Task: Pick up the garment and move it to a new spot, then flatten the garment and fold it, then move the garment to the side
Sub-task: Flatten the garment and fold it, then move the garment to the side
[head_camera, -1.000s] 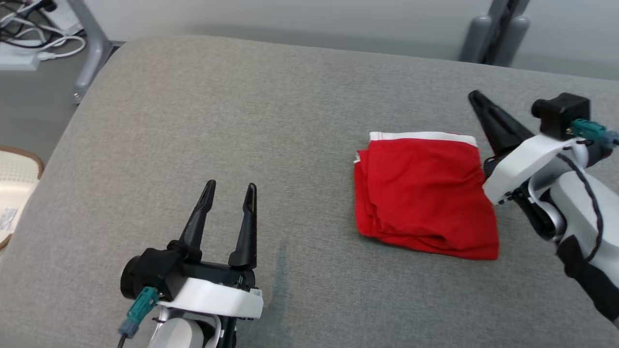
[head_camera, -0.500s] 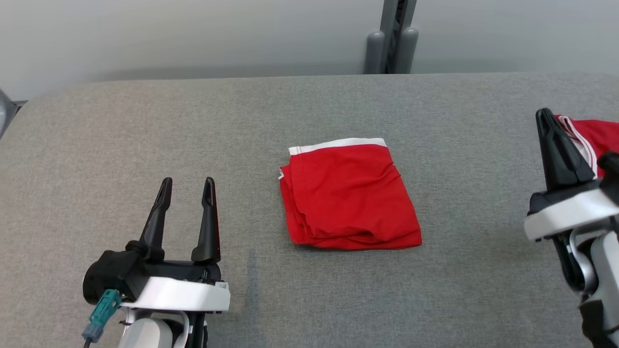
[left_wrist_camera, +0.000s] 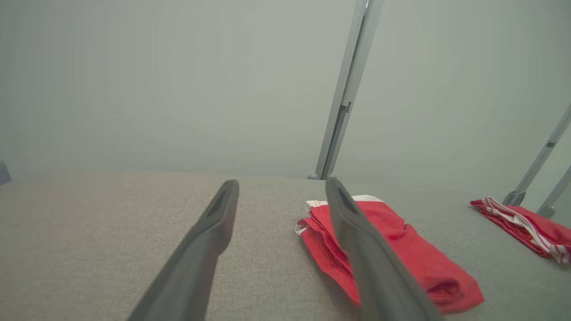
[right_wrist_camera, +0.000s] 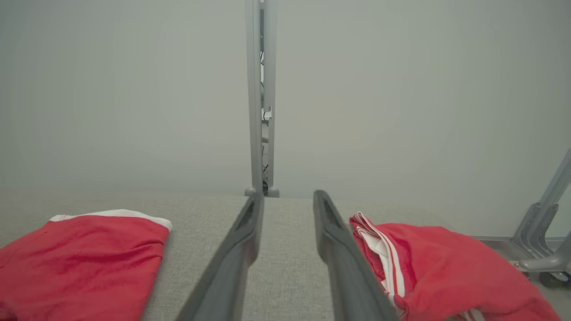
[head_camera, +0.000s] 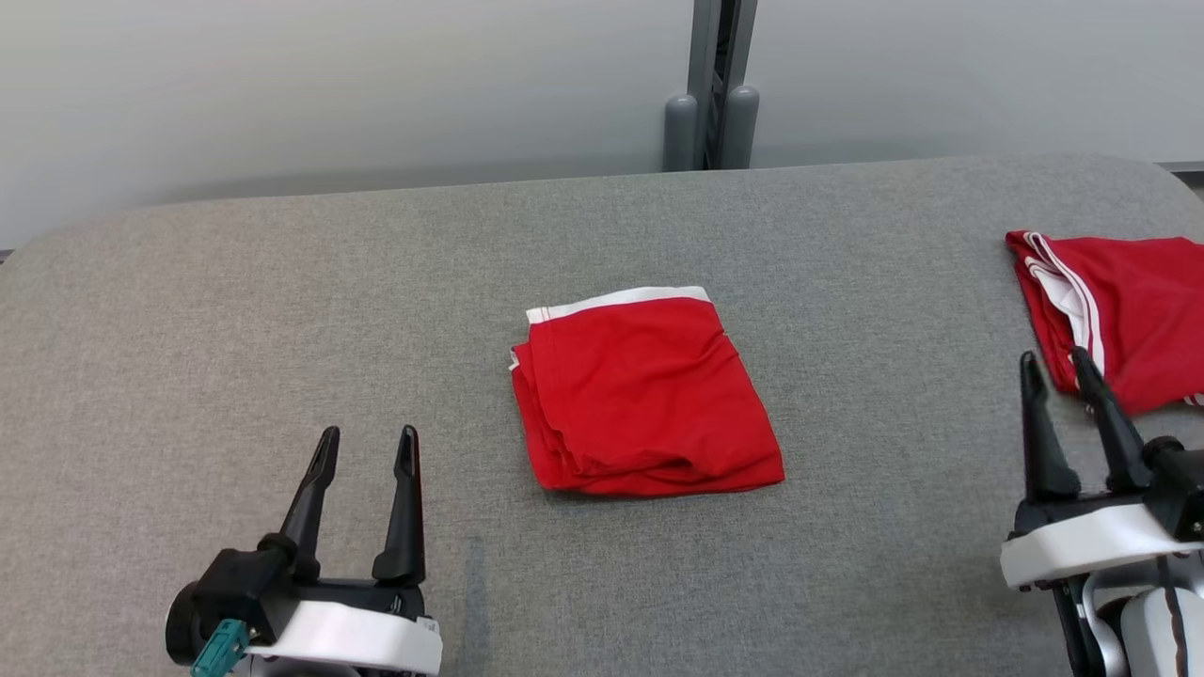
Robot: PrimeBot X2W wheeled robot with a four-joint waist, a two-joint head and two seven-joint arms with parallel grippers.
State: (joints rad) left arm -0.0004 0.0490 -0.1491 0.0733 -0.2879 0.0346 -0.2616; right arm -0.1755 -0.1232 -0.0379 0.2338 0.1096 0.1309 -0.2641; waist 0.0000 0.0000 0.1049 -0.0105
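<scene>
A red garment (head_camera: 649, 395) with a white waistband lies folded in the middle of the grey padded table (head_camera: 282, 282). The left wrist view has it (left_wrist_camera: 401, 249) just right of my fingers, and the right wrist view has it (right_wrist_camera: 80, 258) at the left. A second red garment (head_camera: 1129, 310) with white stripes lies rumpled at the right edge, also seen from the left wrist (left_wrist_camera: 526, 223) and right wrist (right_wrist_camera: 446, 267). My left gripper (head_camera: 367, 437) (left_wrist_camera: 282, 183) is open and empty at the lower left. My right gripper (head_camera: 1055, 359) (right_wrist_camera: 287, 197) is open, empty, its tips just short of the striped garment.
A grey metal post (head_camera: 710, 85) stands behind the table's far edge against a pale wall. Grey frame legs (right_wrist_camera: 544, 249) stand off the table's right end. Bare cloth surface lies between the two garments.
The head camera has turned right, bringing the striped garment into view. My right gripper has gone from shut to open and now points up at the lower right.
</scene>
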